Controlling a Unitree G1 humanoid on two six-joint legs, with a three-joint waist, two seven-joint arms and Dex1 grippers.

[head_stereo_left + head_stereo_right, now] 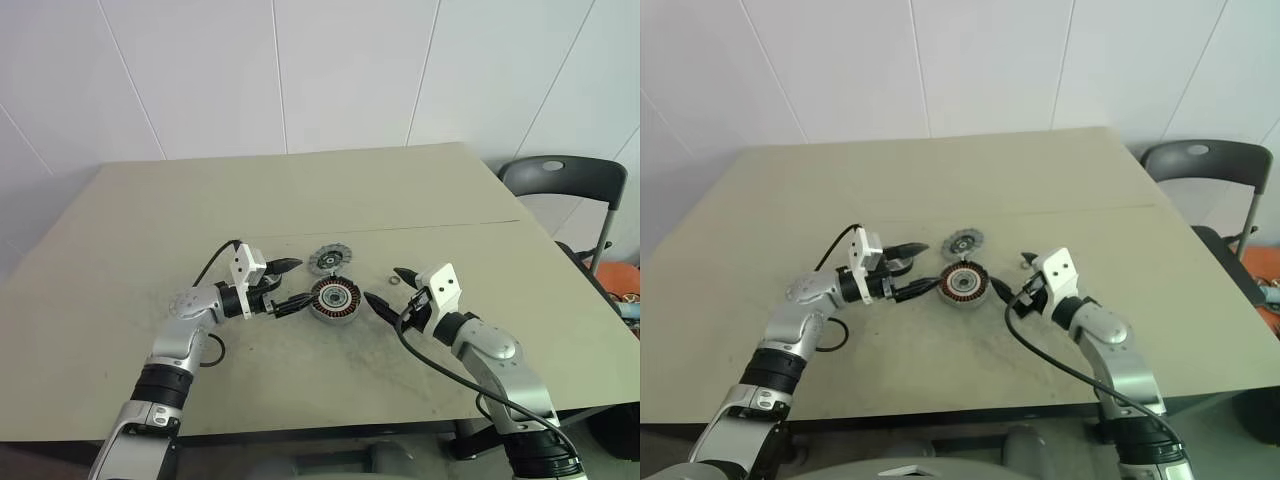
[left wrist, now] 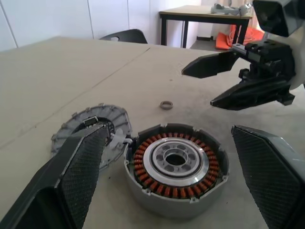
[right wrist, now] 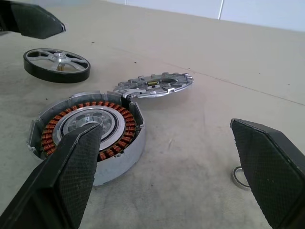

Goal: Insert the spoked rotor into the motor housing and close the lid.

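Observation:
The motor housing [image 1: 335,298], a round puck with copper windings and a silver centre, lies on the tan table [image 1: 300,190]. Its notched grey lid [image 1: 328,261] lies flat behind it, touching its rim. The spoked rotor [image 3: 57,64], a dark-rimmed wheel with silver spokes and a hub, rests on the table to the left of the housing, by the left gripper's finger. My left gripper [image 1: 298,283] is open at the housing's left side, with nothing between its fingers. My right gripper [image 1: 383,285] is open at the housing's right side and is also empty.
A small metal ring [image 1: 394,281] lies on the table by the tip of the right gripper's far finger. A dark chair [image 1: 565,180] stands off the table's far right corner. A cable loops on the table by the left forearm [image 1: 212,350].

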